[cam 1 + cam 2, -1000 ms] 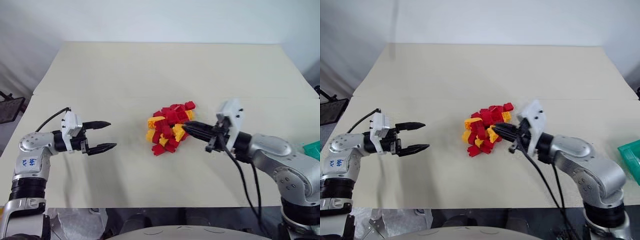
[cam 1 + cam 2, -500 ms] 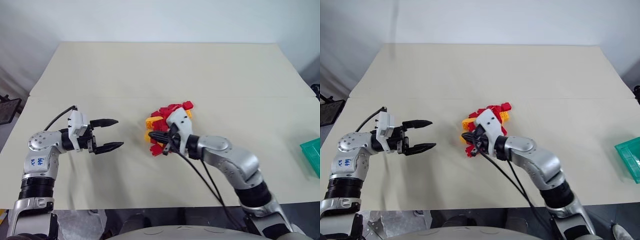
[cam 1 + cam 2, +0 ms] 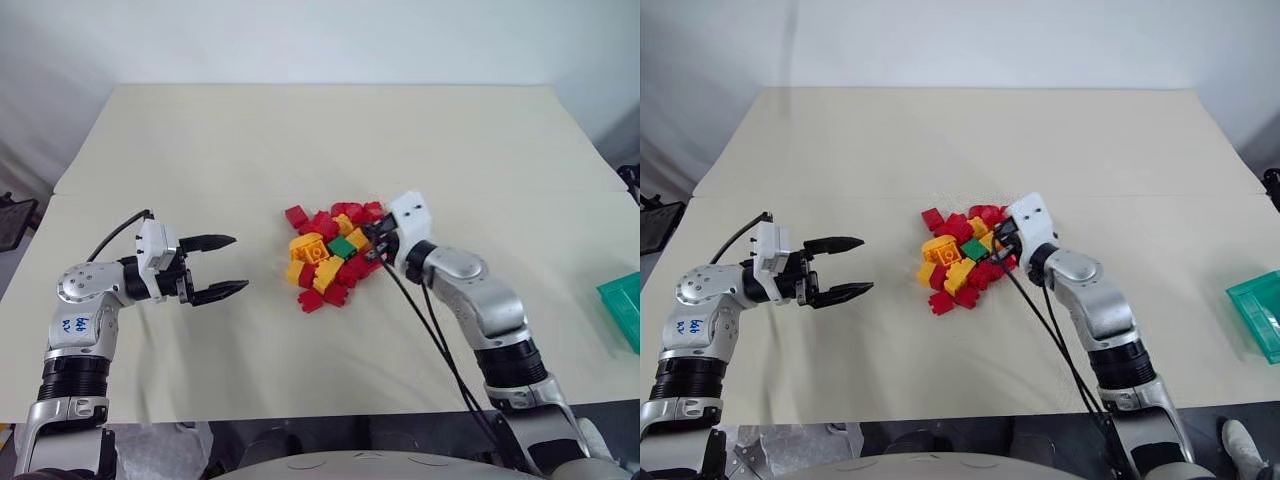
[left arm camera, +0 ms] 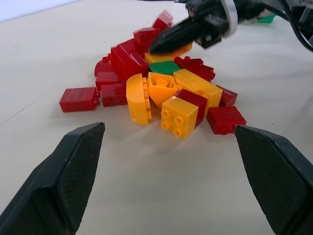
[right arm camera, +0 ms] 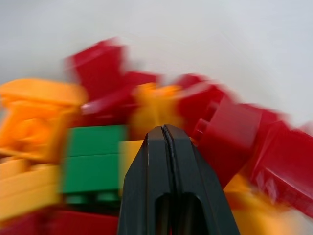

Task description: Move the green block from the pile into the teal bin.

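The green block [image 3: 342, 247] is lying flat, a small dark-green brick showing among red and yellow-orange bricks near the right side of the pile [image 3: 330, 252]. The pile is sitting loosely scattered around the middle of the table [image 3: 300, 140], well apart from every edge. The teal bin [image 3: 1258, 311] is resting at the table's right edge, well apart from the pile.

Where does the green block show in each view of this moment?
Left eye view: green block in the pile's middle, just left of the shut right gripper.
Right eye view: same spot.
Left wrist view: upper centre, under the right gripper's tips.
Right wrist view: lower left.
Shared landmark: the right gripper.
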`<state>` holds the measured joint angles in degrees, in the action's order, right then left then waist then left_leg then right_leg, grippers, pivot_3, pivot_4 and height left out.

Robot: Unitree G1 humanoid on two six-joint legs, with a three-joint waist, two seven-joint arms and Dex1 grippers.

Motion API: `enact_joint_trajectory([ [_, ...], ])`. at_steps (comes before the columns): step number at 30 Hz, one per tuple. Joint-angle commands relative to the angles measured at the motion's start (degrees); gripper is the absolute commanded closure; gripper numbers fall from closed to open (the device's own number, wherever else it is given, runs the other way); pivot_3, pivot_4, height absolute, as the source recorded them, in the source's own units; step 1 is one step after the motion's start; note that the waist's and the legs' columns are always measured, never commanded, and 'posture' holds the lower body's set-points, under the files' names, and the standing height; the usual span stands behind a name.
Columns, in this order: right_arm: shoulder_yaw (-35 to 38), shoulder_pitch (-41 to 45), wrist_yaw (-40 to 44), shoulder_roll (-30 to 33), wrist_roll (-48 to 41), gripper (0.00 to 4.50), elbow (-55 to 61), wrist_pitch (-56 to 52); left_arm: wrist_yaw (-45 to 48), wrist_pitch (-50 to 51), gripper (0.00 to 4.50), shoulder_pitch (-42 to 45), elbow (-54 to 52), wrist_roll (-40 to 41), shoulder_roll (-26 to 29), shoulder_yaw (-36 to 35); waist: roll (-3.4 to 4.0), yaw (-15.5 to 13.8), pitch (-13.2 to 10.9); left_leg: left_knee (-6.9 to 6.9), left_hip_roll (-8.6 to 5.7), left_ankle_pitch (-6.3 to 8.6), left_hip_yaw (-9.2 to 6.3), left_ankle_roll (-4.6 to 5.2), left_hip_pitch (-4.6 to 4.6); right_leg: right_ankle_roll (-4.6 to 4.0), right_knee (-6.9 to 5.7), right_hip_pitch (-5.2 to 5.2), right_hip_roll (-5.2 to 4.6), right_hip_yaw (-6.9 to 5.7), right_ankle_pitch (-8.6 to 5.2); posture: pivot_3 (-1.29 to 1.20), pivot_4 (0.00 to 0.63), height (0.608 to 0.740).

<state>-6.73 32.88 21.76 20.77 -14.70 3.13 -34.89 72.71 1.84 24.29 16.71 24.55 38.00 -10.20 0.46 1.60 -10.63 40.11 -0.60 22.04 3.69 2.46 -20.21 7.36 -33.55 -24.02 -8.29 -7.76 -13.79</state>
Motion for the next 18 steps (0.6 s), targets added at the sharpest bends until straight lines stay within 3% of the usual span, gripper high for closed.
enact_joint_trajectory([
  [1, 2.6, -1.0, 1.4, 2.2, -0.2, 4.47, 4.5, -0.3, -0.1, -1.0, 0.00, 1.4, 0.5, 0.4, -0.3, -0.2, 0.00, 0.0, 0.0, 0.00, 0.01, 0.00, 0.01, 0.00, 0.00, 0.00, 0.00, 0.00, 0.00, 0.00, 0.00, 0.00, 0.150, 0.740],
  [6, 4.9, -5.1, 7.7, 7.2, -2.7, 4.47, 11.0, 0.0, 0.2, -1.4, 0.00, 2.5, 1.8, 0.3, -0.6, 0.0, 0.00, -0.2, 0.0, 0.01, -0.01, 0.00, 0.02, 0.00, -0.02, 0.00, 0.03, 0.00, -0.01, 0.01, 0.00, 0.00, 0.150, 0.740],
  [9, 8.1, -7.3, 13.4, 11.3, -7.6, 3.95, 14.8, -2.7, 0.5, -1.7, 0.00, 2.7, 2.2, 0.2, -0.7, 0.1, -0.01, -0.2, 0.0, 0.01, 0.00, 0.00, 0.02, 0.00, -0.02, 0.00, 0.04, 0.00, -0.01, 0.01, 0.00, 0.00, 0.150, 0.740],
  [14, 16.9, -11.0, 22.7, 19.3, -17.4, 2.34, 18.2, -6.5, 0.8, -2.1, 0.00, 3.3, 3.3, 0.1, -0.7, 0.2, -0.02, -0.7, 0.0, 0.03, 0.00, 0.00, 0.03, 0.01, -0.02, 0.01, 0.05, 0.01, -0.01, 0.01, 0.01, 0.00, 0.150, 0.740],
  [18, 23.4, -17.5, 30.5, 29.8, -19.6, 0.92, 18.7, -8.0, 1.3, -2.8, 0.00, 3.8, 4.5, 0.1, -0.9, 0.3, -0.04, -1.6, 0.0, 0.04, 0.02, 0.01, 0.06, 0.02, -0.01, 0.01, 0.05, 0.01, -0.01, 0.01, 0.01, 0.00, 0.150, 0.740],
])
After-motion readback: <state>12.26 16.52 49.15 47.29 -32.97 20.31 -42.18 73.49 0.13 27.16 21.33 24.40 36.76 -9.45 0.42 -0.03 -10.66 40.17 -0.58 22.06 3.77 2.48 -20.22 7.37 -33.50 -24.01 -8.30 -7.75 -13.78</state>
